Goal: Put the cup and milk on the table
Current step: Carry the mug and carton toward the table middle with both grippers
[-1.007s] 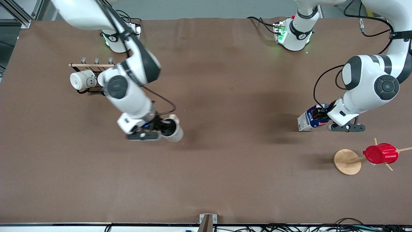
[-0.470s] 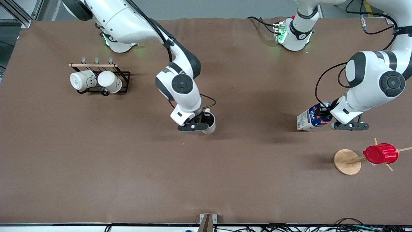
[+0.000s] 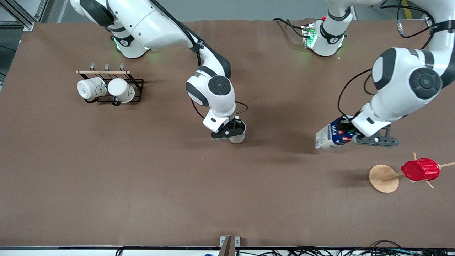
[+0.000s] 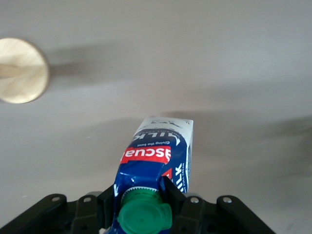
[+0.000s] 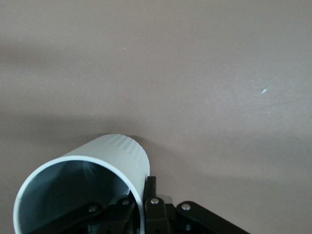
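My right gripper (image 3: 235, 131) is shut on the rim of the off-white cup (image 3: 239, 134) and holds it over the middle of the brown table (image 3: 227, 199). In the right wrist view the cup (image 5: 112, 161) shows its dark inside, one finger (image 5: 150, 192) outside the wall and one inside. My left gripper (image 3: 350, 132) is shut on the blue-and-white milk carton (image 3: 328, 137), tilted, over the table toward the left arm's end. In the left wrist view the carton (image 4: 158, 156) with its green cap (image 4: 145, 216) sits between the fingers.
A black wire rack (image 3: 117, 90) with two white mugs (image 3: 121, 90) stands toward the right arm's end. A wooden mug tree (image 3: 383, 178) carrying a red ribbed cup (image 3: 420, 169) stands nearer the front camera than the milk. The tree's round base also shows in the left wrist view (image 4: 19, 70).
My right arm has carried the cup from near the rack toward the table's middle. My left gripper has moved the milk a little toward the middle and lifted it higher.
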### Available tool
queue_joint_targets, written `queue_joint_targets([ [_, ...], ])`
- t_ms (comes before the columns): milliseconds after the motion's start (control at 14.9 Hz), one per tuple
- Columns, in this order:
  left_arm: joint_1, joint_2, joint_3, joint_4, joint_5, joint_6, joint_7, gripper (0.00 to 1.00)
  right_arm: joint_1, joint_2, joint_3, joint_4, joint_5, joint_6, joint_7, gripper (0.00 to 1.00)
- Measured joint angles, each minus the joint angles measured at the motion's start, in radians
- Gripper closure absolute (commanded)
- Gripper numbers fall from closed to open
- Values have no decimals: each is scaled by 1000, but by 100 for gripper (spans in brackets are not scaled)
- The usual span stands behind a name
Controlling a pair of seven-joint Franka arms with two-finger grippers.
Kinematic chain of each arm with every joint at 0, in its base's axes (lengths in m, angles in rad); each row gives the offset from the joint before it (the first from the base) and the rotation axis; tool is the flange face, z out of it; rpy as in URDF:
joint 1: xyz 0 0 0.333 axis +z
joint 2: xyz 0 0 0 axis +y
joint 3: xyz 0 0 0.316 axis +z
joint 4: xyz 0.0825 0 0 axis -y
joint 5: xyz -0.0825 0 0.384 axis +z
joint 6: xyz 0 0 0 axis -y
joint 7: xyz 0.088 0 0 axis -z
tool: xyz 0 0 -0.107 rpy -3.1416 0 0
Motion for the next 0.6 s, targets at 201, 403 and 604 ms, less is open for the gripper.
queue_joint_targets([
  [201,-5,63,-104,67,0,0,-104,91,6,6,-1,3,-1,11,13,19],
  [403,-12,130,-190,108,23,0,-198,90,3,4,-8,21,-1,11,30,0],
  [604,-22,175,-268,124,110,0,-349,90,-32,-38,-20,49,-1,-42,64,0],
])
